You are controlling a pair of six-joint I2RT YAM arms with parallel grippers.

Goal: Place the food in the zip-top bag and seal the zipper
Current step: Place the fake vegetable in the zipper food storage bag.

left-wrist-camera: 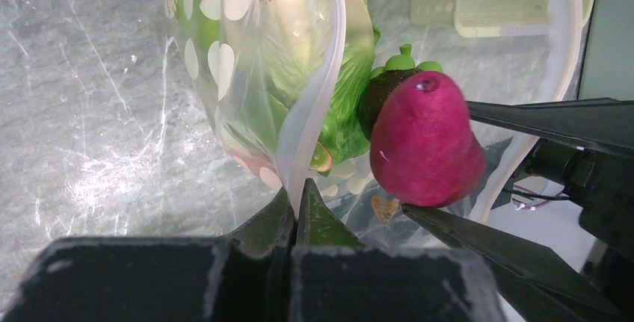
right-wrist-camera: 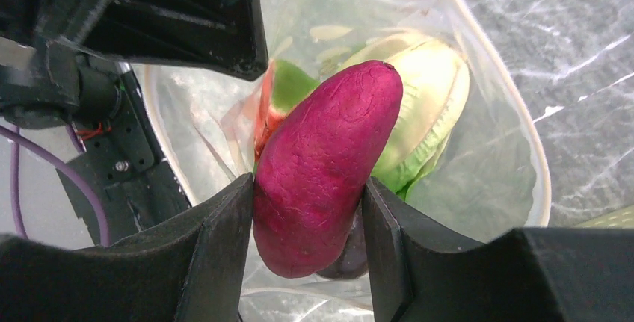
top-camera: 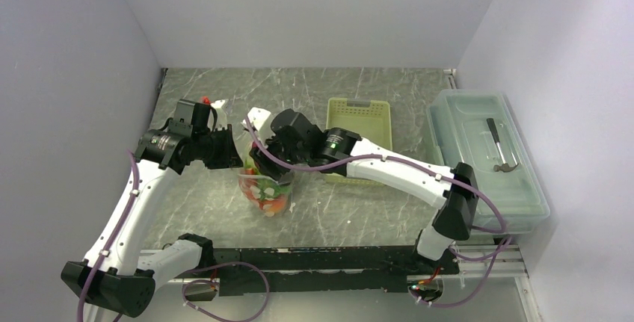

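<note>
The clear dotted zip-top bag (top-camera: 267, 191) stands open on the table with toy food inside. My left gripper (left-wrist-camera: 299, 195) is shut on its whitish zipper strip (left-wrist-camera: 318, 105) and holds the mouth up. My right gripper (right-wrist-camera: 308, 195) is shut on a magenta, sweet-potato-shaped toy (right-wrist-camera: 321, 165), held at the open mouth. The toy also shows in the left wrist view (left-wrist-camera: 422, 143). Inside the bag lie the green leafy lettuce (right-wrist-camera: 426, 105), an orange-red piece (right-wrist-camera: 263, 113) and a dark fruit with a green top (left-wrist-camera: 389, 83). In the top view the left gripper (top-camera: 238, 154) and right gripper (top-camera: 262, 163) meet over the bag.
The yellow-green basket (top-camera: 359, 113) sits just right of the bag, under the right arm. A clear lidded box (top-camera: 486, 158) with a small hammer on top stands at the right wall. A small red thing (top-camera: 205, 101) shows behind the left wrist.
</note>
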